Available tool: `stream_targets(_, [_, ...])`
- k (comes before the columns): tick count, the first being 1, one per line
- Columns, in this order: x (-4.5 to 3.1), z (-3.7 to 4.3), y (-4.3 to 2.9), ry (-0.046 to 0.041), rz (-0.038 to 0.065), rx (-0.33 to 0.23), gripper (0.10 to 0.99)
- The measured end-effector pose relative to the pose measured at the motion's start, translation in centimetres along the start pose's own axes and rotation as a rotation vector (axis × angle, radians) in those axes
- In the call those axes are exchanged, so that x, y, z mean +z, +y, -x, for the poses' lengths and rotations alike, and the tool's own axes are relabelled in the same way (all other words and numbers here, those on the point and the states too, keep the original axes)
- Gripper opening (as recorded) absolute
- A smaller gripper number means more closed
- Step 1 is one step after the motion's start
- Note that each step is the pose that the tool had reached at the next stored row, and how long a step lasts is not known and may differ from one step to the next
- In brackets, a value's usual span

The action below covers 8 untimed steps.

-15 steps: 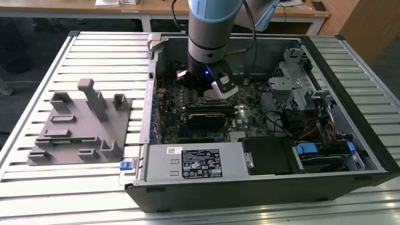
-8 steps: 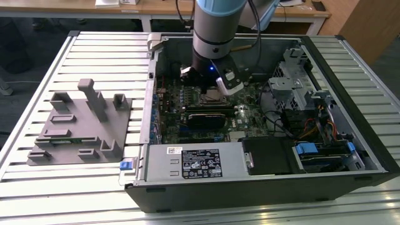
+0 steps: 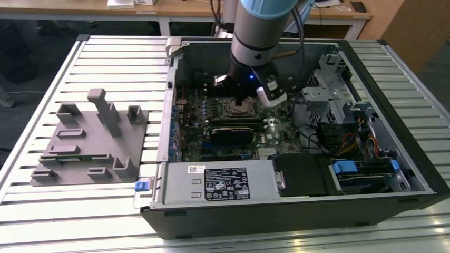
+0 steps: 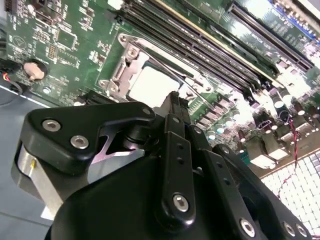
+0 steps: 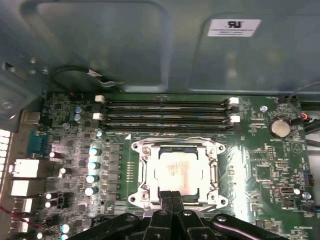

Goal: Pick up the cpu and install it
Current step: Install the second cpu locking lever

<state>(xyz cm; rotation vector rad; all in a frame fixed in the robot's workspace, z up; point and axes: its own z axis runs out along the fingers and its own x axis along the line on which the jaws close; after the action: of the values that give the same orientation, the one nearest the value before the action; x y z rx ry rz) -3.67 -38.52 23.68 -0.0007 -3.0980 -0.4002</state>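
The big computer case lies open on the slatted desk. A grey holder block sits well apart, toward the exterior view's left. Inside, the green board has long black slots beside the socket frame. The gripper hangs just over the frame's edge, its fingers pressed together, holding nothing. The cpu, a pale shiny square, lies inside the frame.

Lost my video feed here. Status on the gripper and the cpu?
Black gripper shut, tips over the socket's edge, holding nothing. Pale silver square cpu lying inside the metal socket frame on the green motherboard. Nothing over the chip.
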Motion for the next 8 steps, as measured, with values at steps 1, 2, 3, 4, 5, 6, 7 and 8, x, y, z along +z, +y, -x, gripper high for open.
stream_targets(1, [-0.02,0.07,-0.06,0.0007,0.0,0.0,0.106])
stream_targets(2, [-0.05,0.12,-0.15,0.0014,0.0,0.001,0.106])
stream_targets(3, [-0.08,0.16,-0.29,0.002,0.0,0.002,0.106])
stream_targets(4, [-0.12,0.2,-0.44,0.0026,0.0,0.002,0.106])
stream_targets(5, [-0.16,0.23,-0.58,0.0029,0.0,0.003,0.106])
stream_targets(6, [-0.19,0.25,-0.73,0.0032,0.0,0.004,0.106])
stream_targets(7, [-0.23,0.28,-0.88,0.0034,0.0,0.005,0.106])
stream_targets(8, [-0.27,0.3,-1.03,0.0037,0.0,0.006,0.106])
